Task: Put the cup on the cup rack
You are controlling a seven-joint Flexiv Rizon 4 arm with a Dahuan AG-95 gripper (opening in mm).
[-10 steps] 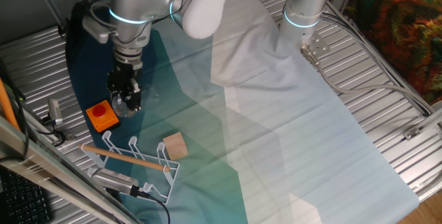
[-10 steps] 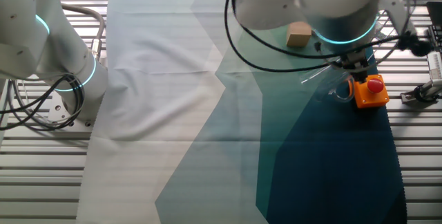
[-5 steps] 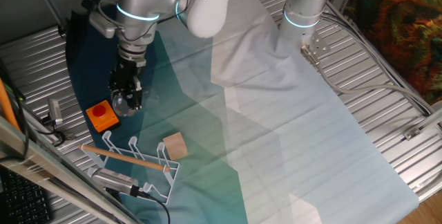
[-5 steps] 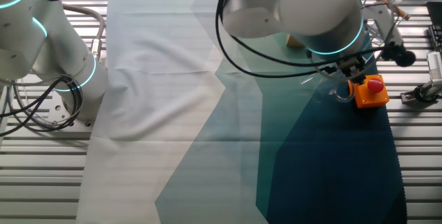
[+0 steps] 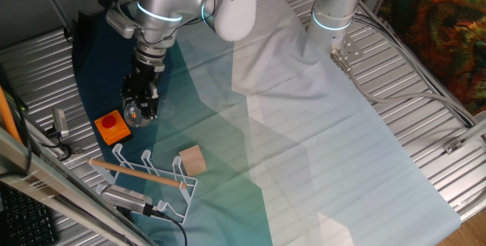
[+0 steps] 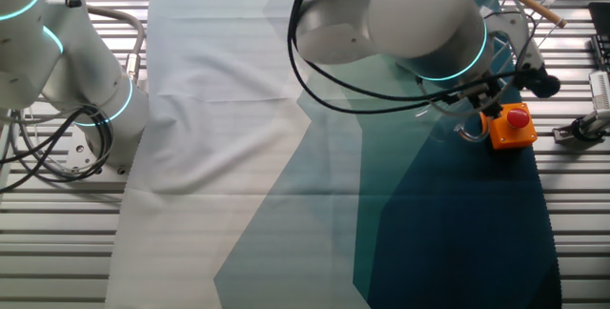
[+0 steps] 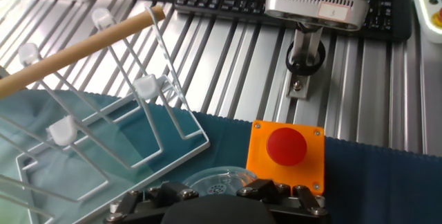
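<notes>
Change against a second ago, in one fixed view: swings the wrist housing up and to the right, tilts the tool (image 5: 141, 102) and hardly shifts its tip. Keeps it low over the dark cloth, just right of the orange box (image 5: 114, 127). Looks closed on the cup (image 5: 137, 113), with the clear rim showing between the fingers in the hand view (image 7: 217, 181). Cannot tell whether the cup touches the cloth or hangs just above it.

Reads as re-aiming of the wrist rather than carrying. In the hand view, faces the rack (image 7: 103, 134) to the left and the box (image 7: 286, 155) to the right. Cup not yet on the rack; whole transfer left to do.

Count, left to right in the same fixed view:
- One orange box.
- One cup, in the tool.
- One rack (image 5: 144, 174), near the bench edge, with one wooden rod (image 5: 140, 174) across it. Four capped prongs countable in the hand view; possibly more out of shot.
- One wooden block (image 5: 191, 159), just right of the rack.
</notes>
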